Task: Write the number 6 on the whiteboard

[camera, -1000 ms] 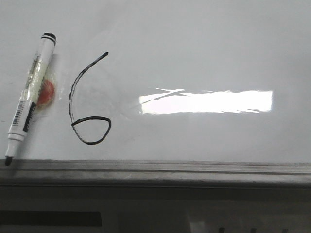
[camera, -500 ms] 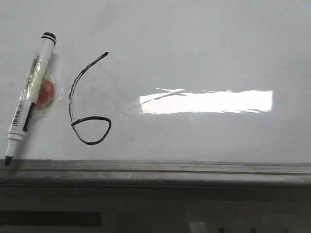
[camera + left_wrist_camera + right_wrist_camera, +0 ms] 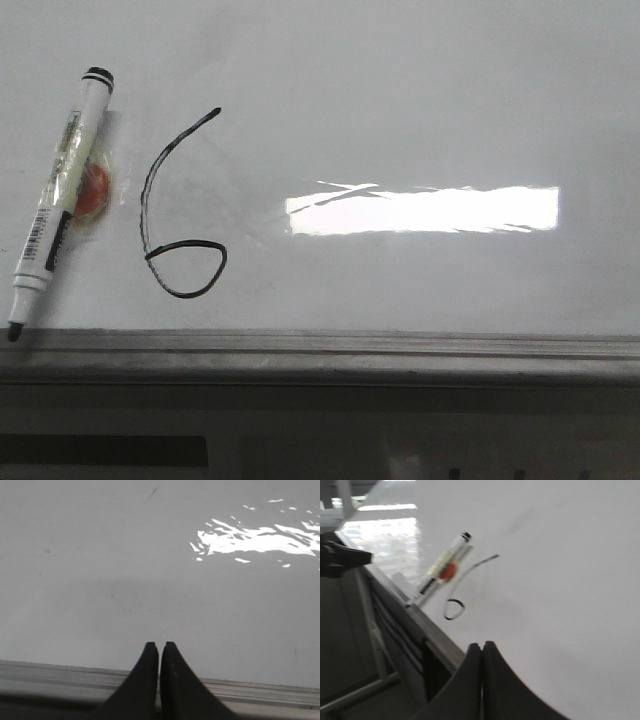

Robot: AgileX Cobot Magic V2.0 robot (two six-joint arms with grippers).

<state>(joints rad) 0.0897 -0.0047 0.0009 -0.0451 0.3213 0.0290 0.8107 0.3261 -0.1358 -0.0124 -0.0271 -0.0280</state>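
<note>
Your left gripper (image 3: 159, 647) shows in its wrist view with both dark fingers pressed together, tips touching and nothing between them. It hangs over the near edge of the whiteboard (image 3: 150, 580), above the grey metal rail (image 3: 60, 672), with bare smudged white surface and a ragged bright reflection (image 3: 260, 537) beyond it.

Your right gripper (image 3: 481, 647) is likewise closed, its two fingers meeting along a thin seam and holding nothing. From its wrist view you look across the whiteboard (image 3: 560, 580) at an angle, and the picture is somewhat blurred. Further off from those fingertips lie the number 6 (image 3: 462, 587) and the marker (image 3: 440, 572), near the board's rail.

In the front view neither gripper appears. The number 6 (image 3: 165, 205) sits on the left part of the whiteboard (image 3: 420, 100): a thin black curved stroke running down into a small closed loop just above the rail (image 3: 320, 345). Just to its left lies the marker (image 3: 58, 200), white-bodied with a black cap end pointing away from you and its dark tip resting at the rail. A red-orange blob (image 3: 92, 192) shows beside and partly behind the marker's barrel. To the right of the number 6, well apart from it, is the bright rectangular light reflection (image 3: 420, 210).
</note>
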